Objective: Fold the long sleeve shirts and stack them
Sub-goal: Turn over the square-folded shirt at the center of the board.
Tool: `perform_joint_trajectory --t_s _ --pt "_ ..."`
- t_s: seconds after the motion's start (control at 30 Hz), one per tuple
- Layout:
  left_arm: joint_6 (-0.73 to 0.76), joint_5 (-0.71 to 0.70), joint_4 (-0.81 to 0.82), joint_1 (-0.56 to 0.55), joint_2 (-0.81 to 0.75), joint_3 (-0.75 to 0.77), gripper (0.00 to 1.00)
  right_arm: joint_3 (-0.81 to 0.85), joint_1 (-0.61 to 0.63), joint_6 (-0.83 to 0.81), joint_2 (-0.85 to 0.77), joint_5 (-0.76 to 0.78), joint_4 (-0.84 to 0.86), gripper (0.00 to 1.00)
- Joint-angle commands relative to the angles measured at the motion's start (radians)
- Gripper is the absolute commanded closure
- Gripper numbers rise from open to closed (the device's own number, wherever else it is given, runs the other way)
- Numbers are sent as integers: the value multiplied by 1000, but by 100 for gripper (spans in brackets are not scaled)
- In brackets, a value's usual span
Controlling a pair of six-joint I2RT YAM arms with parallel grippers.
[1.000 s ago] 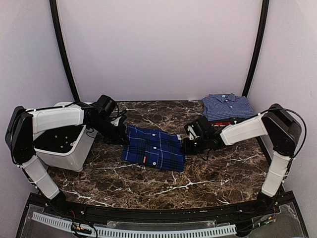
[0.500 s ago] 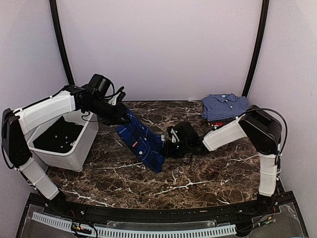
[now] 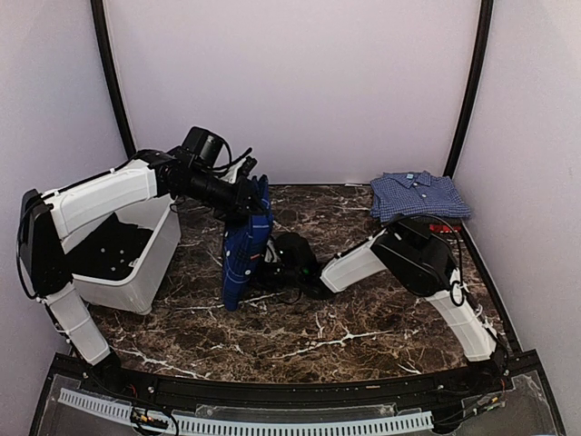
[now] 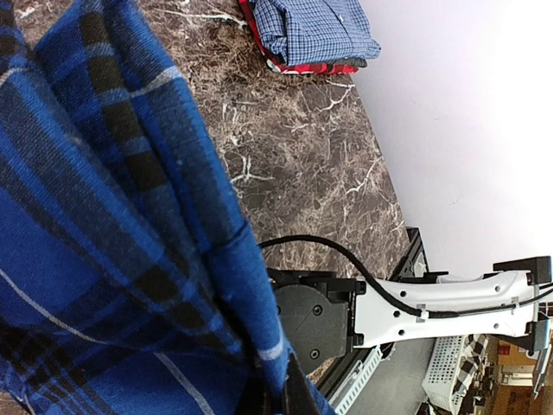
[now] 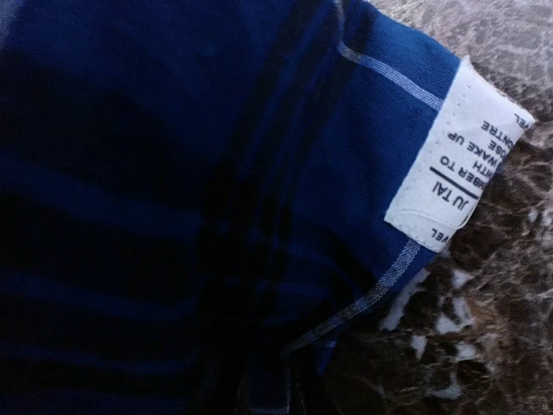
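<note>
The deep-blue plaid shirt (image 3: 241, 259) hangs nearly upright over the middle of the table, folded on itself. My left gripper (image 3: 257, 202) holds its top edge up in the air, shut on the cloth (image 4: 104, 216), whose folds fill most of the left wrist view around the fingers (image 4: 276, 393). My right gripper (image 3: 270, 262) is low at the shirt's right side, near the table. Its jaws (image 5: 268, 393) are opening on the dark blue cloth (image 5: 173, 173) next to a white care label (image 5: 454, 164). The lighter blue fine-check shirt (image 3: 418, 193) lies folded on the red one (image 4: 302, 67) at the back right.
A white bin (image 3: 136, 291) with a dark inside stands at the left, under my left arm. The right arm (image 4: 449, 303) stretches low across the marble table (image 3: 363, 327) from the right. Black frame posts rise at both back corners.
The plaid shirt lay flat a second ago. My left gripper has lifted its left edge up and to the right, and my right gripper has slid left with its edge, so the shirt stands upright.
</note>
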Motion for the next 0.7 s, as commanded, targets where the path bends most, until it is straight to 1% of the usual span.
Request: perform_joint_trajectory --t_s 0.0,0.13,0.33,0.5,0.67 --pt "-7 40 43 -8 -2 17 100 6 4 44 0 -46 120 84" --pt "-6 34 45 -8 -13 -2 100 -80 -14 37 -54 -14 136 83" --pt "-3 29 47 -8 -29 -28 100 -175 -40 0 -148 34 80 82" --pt "0 27 51 -8 -33 -44 100 -273 -84 -37 -245 53 55 73" --pt "-15 36 81 -13 -22 -60 100 -367 -138 -113 -397 107 -53 64"
